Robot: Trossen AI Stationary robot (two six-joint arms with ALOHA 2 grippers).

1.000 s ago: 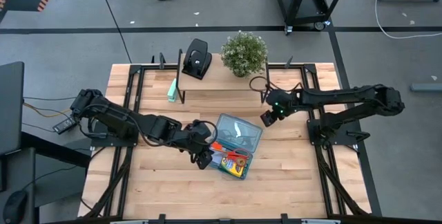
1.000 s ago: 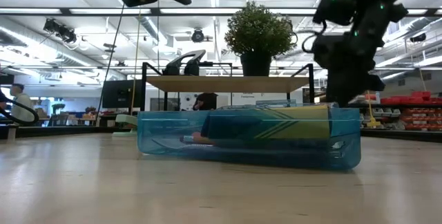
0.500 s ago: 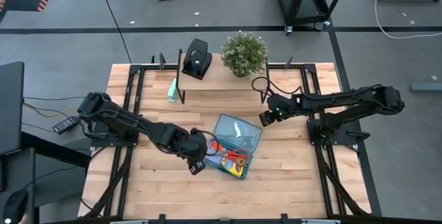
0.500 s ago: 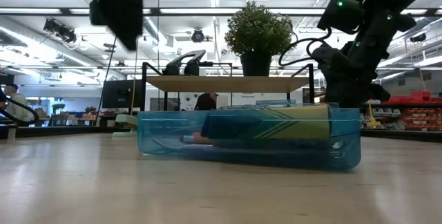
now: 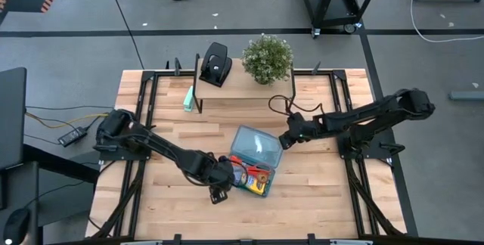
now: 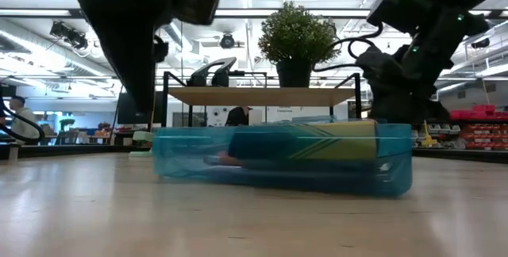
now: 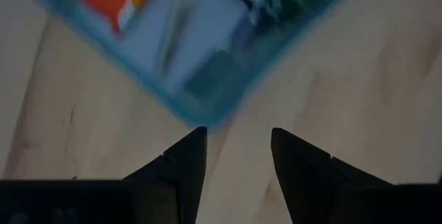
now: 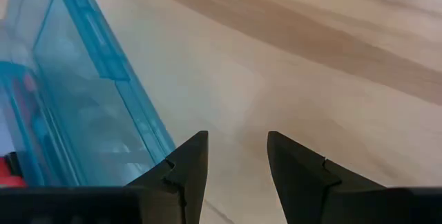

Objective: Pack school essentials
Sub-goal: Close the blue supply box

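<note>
Blue case (image 5: pixel 255 159), mid-table, holding scissors (image 5: pixel 249 169) and crayon box (image 5: pixel 259 185); left gripper (image 5: pixel 218 192) at its near-left corner, right gripper (image 5: pixel 286 141) at its far-right edge, both parted and empty; risk: either nudges the case askew.

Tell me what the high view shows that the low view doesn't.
Only the high view shows the red-handled scissors and crayon box inside the blue case, and the mint-green block. Only the low view shows the room behind, with a person far off. Both show the case, the potted plant, the hole punch and the right gripper beside the case.
</note>
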